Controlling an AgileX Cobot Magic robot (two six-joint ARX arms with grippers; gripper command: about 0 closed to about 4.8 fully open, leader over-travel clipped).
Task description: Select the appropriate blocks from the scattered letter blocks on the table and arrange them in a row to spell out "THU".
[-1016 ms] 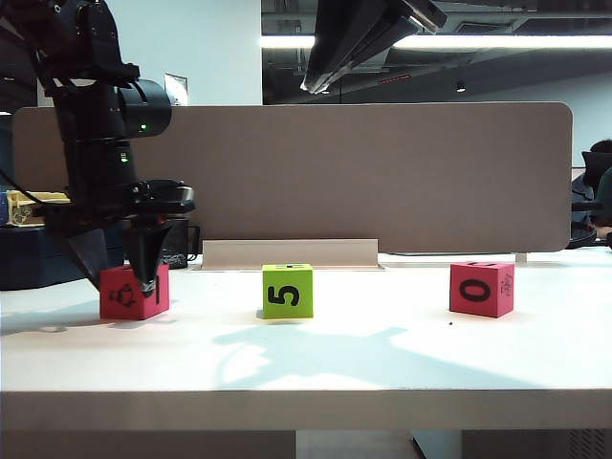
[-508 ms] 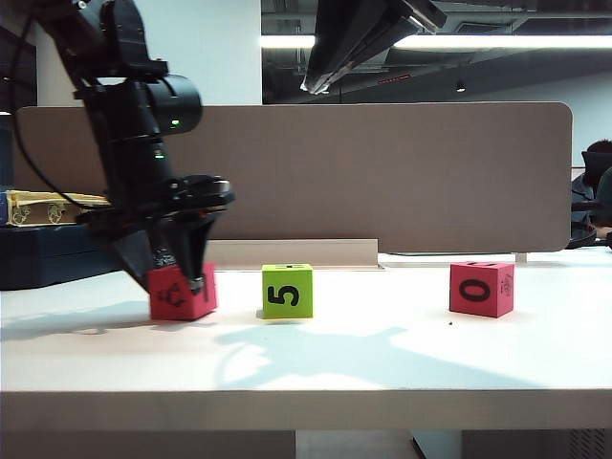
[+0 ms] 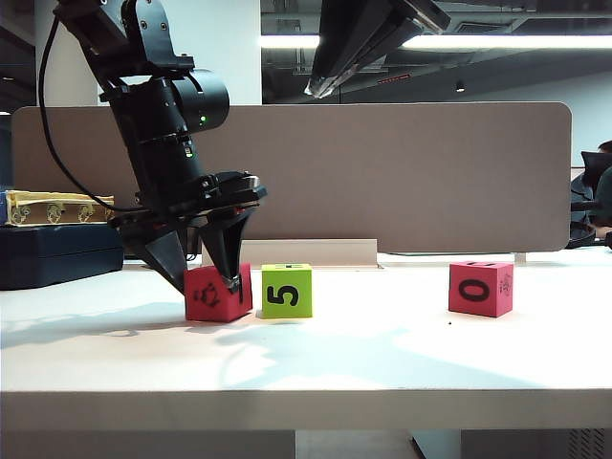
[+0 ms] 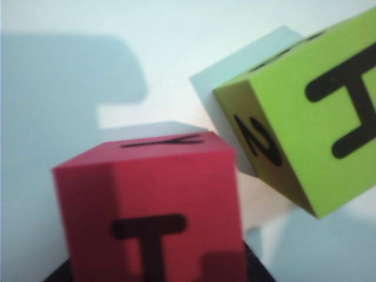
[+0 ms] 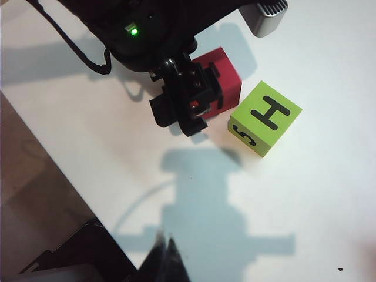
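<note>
Left tool (image 3: 207,277) lets go of the red T block (image 3: 218,293) on the table (image 3: 306,363) at nine o'clock of the green H block (image 3: 287,291); right tool (image 5: 166,258), shut, hangs overhead; release may nudge the neighbour askew.

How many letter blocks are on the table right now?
3. A red block sits between the left hand's fingers, the green block stands just right of it, and another red block stands far right.

left pincer (image 3: 206,273): low, tilted, jaws apart | right pincer (image 5: 166,255): raised high, jaws closed
</note>
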